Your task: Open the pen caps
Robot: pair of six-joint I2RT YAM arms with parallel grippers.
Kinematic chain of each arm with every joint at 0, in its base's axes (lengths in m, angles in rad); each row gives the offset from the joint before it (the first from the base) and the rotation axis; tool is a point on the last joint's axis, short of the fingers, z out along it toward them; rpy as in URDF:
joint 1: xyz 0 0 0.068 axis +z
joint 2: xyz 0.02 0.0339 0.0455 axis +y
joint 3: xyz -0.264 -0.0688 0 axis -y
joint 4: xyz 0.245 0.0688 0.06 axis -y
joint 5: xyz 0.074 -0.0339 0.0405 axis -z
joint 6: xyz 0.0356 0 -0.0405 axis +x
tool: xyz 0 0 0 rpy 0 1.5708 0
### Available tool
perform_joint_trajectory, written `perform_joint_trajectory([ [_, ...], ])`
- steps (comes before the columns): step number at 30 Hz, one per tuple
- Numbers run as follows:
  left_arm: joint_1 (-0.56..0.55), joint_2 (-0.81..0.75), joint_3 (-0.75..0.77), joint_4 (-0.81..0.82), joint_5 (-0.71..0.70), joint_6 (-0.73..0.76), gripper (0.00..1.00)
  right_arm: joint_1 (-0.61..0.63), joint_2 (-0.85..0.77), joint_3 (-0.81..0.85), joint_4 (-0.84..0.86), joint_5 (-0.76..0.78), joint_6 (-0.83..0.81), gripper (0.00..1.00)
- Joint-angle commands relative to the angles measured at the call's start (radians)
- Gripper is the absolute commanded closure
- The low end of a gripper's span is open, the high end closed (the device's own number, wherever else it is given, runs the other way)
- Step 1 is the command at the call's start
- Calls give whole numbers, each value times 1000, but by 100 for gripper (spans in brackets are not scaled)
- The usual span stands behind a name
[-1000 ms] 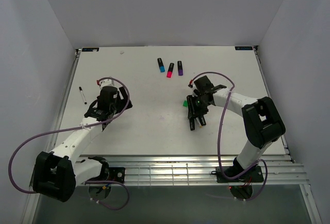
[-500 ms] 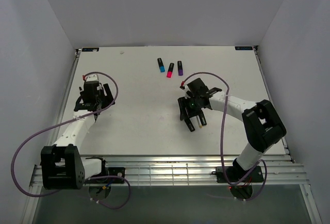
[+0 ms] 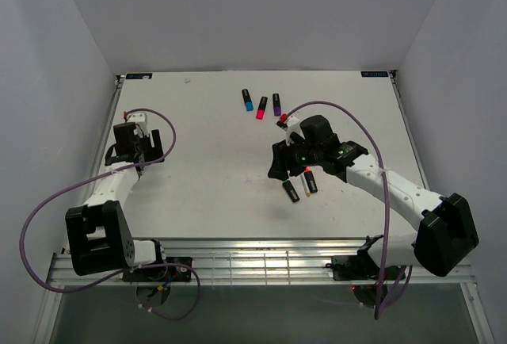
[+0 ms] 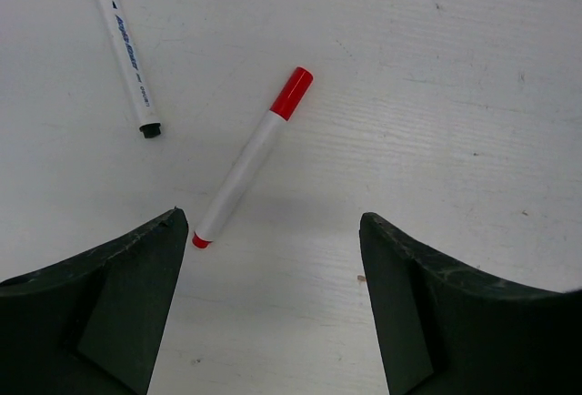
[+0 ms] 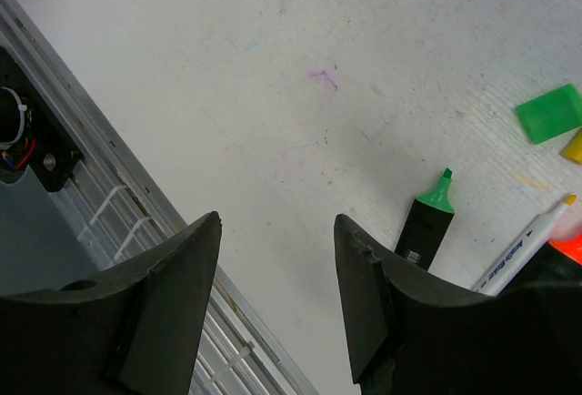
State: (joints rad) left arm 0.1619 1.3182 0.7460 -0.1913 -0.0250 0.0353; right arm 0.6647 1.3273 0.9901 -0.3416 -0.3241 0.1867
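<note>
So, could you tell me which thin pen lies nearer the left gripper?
The red-capped pen, its end reaching the left gripper's gap; the black-capped pen lies farther off.

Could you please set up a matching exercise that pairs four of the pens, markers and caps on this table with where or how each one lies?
Things:
1. red cap
2. green marker
3. green cap
4. purple marker

Places or states:
A. tip bare
B. off, fitted on nothing
C. fitted on a white pen
D. at the far side, beside the pink marker

Pairs: 1-C, 2-A, 3-B, 4-D
</note>
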Motion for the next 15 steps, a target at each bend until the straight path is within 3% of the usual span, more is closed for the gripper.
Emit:
perform_joint_trajectory([
  [1,21,15,-19,42,71,75,14,-1,-31,-36,29,-50,-10,41],
  [15,56,150,-14,107,143,98,19,-1,-109,-113,82,-52,-1,41],
])
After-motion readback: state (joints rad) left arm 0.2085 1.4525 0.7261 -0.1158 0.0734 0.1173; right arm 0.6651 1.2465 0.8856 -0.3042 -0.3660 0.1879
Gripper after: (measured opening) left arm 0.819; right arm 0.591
